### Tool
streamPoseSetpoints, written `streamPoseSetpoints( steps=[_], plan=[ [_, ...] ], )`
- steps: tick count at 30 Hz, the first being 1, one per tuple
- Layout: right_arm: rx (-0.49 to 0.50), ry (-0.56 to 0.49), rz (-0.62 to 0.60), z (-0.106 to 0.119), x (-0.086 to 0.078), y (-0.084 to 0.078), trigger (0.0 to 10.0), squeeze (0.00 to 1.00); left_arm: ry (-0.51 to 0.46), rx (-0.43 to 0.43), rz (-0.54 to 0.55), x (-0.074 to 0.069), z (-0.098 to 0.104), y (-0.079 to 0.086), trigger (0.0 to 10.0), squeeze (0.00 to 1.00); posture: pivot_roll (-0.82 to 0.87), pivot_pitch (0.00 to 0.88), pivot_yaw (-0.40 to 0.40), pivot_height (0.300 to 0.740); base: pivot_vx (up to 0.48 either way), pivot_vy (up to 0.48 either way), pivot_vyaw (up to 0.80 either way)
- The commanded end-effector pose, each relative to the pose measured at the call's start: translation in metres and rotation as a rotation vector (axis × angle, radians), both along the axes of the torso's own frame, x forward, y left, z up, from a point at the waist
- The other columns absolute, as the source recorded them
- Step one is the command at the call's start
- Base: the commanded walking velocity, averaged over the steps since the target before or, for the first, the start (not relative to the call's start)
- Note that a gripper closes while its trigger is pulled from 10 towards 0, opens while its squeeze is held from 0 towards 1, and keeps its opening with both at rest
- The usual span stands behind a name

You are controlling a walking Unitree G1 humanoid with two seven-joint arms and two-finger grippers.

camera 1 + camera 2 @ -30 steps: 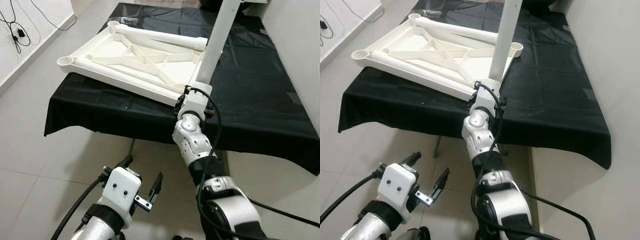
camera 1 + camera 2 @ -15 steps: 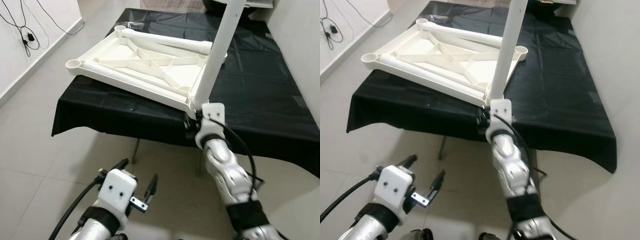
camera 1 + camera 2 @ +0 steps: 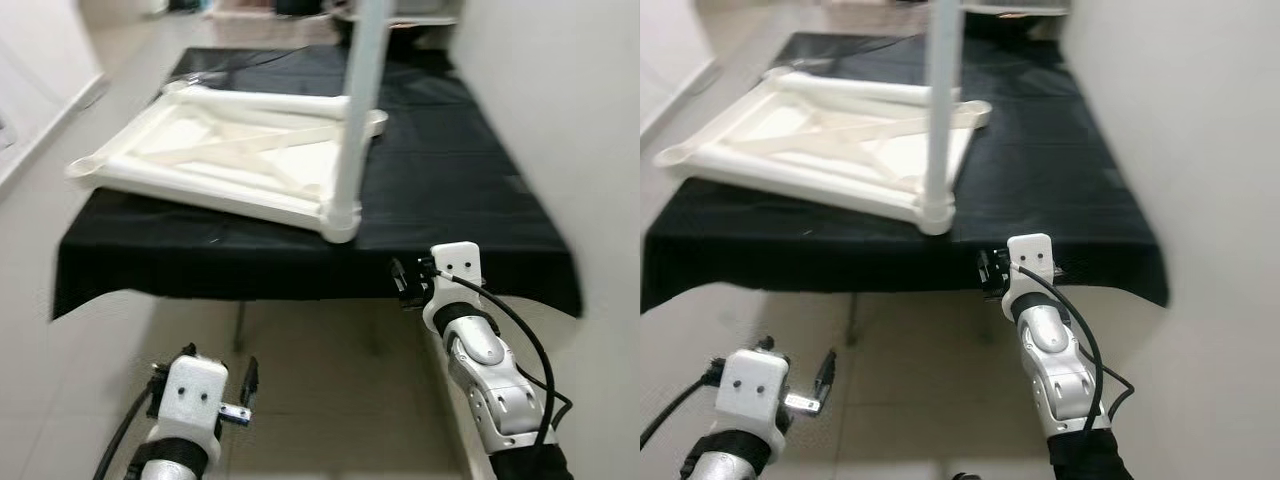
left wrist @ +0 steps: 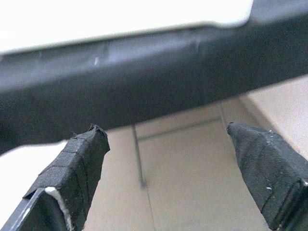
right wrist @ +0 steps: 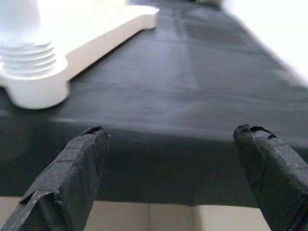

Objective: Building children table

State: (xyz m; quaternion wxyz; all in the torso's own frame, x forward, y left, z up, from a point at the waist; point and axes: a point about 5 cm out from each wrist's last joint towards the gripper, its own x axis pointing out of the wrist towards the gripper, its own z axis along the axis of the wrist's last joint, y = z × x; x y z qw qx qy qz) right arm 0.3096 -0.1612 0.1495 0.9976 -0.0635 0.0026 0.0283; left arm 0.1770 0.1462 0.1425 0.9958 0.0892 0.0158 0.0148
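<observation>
Your right gripper (image 5: 171,168) hanging wide apart just off the black-draped table (image 3: 470,170), upturned white plastic tabletop (image 3: 215,165) carrying one upright leg (image 3: 355,110), left gripper (image 4: 183,168) spread wide, low.

Both arms are silver, jointed metal with rounded segments, each ending in a white boxy wrist housing; the left housing shows two small dark screw holes. A black cable loops along each forearm. The left tool (image 3: 243,385) and right tool (image 3: 401,286) carry black fingers (image 4: 77,168) wrapped in woven black tape.
</observation>
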Motion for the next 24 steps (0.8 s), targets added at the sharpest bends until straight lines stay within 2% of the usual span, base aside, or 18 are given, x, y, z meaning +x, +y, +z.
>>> streamPoseSetpoints(
  steps=[1,4,9,17,24],
  plan=[
    [-0.016,-0.003,0.044,-0.004,-0.002,0.008,10.0,0.00,0.015,0.003,0.051,0.001,-0.002,0.007,10.0,0.00,0.07,0.098,-0.032,0.740,0.000,0.000,-0.79],
    [-0.013,-0.003,0.083,-0.006,-0.002,0.014,10.0,0.00,-0.006,-0.004,0.097,0.003,0.001,0.013,10.0,0.00,0.07,0.093,-0.034,0.740,0.000,0.000,-0.75],
    [0.008,0.009,0.128,-0.010,0.003,0.020,10.0,0.00,-0.035,0.004,0.161,0.007,0.003,0.022,10.0,0.00,0.07,0.064,-0.043,0.740,0.000,0.000,0.00],
    [0.013,0.045,0.143,-0.018,0.008,0.021,10.0,0.00,-0.063,0.003,0.200,0.011,0.009,0.028,10.0,0.00,0.07,0.050,-0.047,0.740,0.000,0.000,0.00],
    [0.019,0.041,0.136,-0.017,0.014,0.020,10.0,0.00,-0.047,0.009,0.213,0.014,0.005,0.030,10.0,0.00,0.06,0.036,-0.049,0.740,0.000,0.069,0.00]
  ],
)
